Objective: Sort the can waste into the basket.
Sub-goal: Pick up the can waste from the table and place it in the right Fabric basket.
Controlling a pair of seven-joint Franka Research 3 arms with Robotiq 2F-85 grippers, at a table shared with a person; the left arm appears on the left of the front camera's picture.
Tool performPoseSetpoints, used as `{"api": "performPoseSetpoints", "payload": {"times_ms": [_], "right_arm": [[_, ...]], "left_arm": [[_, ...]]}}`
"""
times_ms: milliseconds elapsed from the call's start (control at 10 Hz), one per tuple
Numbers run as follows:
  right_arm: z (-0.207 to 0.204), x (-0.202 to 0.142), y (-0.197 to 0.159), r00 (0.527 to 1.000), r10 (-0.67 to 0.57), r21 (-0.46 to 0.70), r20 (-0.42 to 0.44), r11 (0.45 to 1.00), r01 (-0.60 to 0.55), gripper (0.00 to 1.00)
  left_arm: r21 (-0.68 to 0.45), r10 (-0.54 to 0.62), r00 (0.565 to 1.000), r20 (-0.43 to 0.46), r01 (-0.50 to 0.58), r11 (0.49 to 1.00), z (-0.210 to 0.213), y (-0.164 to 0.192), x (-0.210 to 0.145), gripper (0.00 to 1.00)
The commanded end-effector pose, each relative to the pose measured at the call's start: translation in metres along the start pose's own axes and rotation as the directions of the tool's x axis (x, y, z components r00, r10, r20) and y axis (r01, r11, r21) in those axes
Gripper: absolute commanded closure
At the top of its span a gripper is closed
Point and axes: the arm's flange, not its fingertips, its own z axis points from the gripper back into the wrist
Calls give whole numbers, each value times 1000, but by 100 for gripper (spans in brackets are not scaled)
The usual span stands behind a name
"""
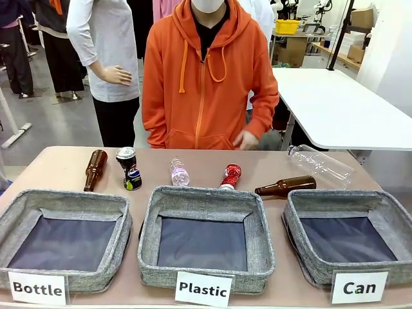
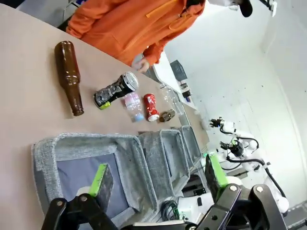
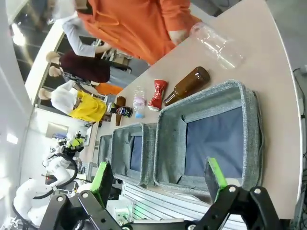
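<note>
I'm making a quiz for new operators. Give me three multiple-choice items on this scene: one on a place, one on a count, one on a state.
1. Where is the red can?
A. On the table, behind the Plastic basket
B. Inside a basket
C. In a person's hand

2. How many brown bottles lie on the table?
A. One
B. Two
C. Four

3. The left claw is:
A. Open
B. Shut on a can
C. Shut on a bottle

Key: 1 A, it lies just past that basket's far rim. 2 B, one at the left end, one toward the right. 3 A, its green pads stand wide apart with nothing between them.
</note>
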Motion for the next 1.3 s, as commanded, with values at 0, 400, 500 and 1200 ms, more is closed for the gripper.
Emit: {"api": "performPoseSetpoints", "payload": {"times_ms": [0,400,500,1200], "right_arm": [[5,-1,7,999,34,11,11,999,-34,0],[5,-1,7,999,34,11,11,999,-34,0],[5,-1,7,999,34,11,11,999,-34,0],[5,-1,7,999,34,11,11,999,-34,0]], "left_arm": [[-15,-41,999,-15,41,999,4,-3,-1,0],[5,-127,982,-139,129,992,-20,-16,2,0],[38,-223,947,-231,238,970,-45,-22,13,0],[-93,-537,754,-380,546,833,-226,-5,70,0]]}}
